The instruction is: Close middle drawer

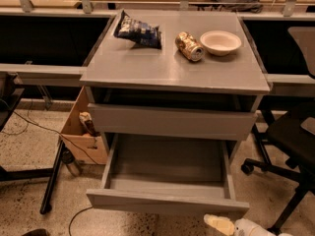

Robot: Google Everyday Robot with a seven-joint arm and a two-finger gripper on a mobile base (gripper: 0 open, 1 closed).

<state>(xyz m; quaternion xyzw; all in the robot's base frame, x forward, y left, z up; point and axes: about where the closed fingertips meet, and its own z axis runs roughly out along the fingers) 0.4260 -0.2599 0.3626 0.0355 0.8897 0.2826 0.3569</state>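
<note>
The middle drawer (165, 203) is pulled far out of the grey cabinet (172, 73), and its shallow box looks empty. Its plain flat front panel faces me near the bottom of the camera view. Above it, the drawer with the taller front panel (172, 122) stands slightly out. The lowest drawer is hidden under the open one. My gripper (220, 224), cream and white, pokes in at the bottom edge, just below and in front of the right end of the middle drawer's front panel, pushing against it.
On the cabinet top lie a dark chip bag (139, 32), a tipped can (189, 46) and a white bowl (220, 42). A cardboard box (83, 132) stands left of the cabinet. An office chair (290, 141) stands at the right. Cables run over the floor at the left.
</note>
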